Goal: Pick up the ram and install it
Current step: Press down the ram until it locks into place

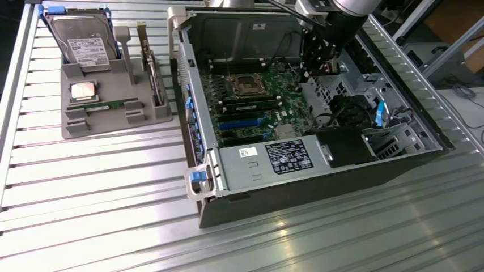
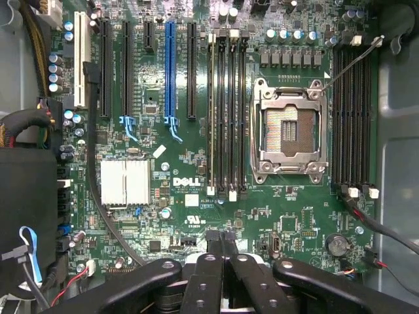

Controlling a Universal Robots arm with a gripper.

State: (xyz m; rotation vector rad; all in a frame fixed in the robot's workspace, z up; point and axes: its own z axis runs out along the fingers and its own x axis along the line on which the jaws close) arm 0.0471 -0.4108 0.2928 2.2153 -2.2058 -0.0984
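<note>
My gripper (image 2: 222,245) hovers pinched together, empty, over the motherboard (image 1: 257,107); the ram (image 1: 110,105) lies well off toward the exterior view's left, lengthwise across its tray (image 1: 113,122).

Setting: robotics lab or assembly test cell. Evidence: desk (image 1: 98,187) of ribbed aluminium profile slats; open computer tower case (image 1: 302,164) laid on its side, motherboard (image 2: 196,196) exposed; grey moulded parts fixture (image 1: 113,107) holding a hard drive (image 1: 81,39) and a processor chip (image 1: 83,90); aluminium framing and cabling at the exterior view's right.
</note>
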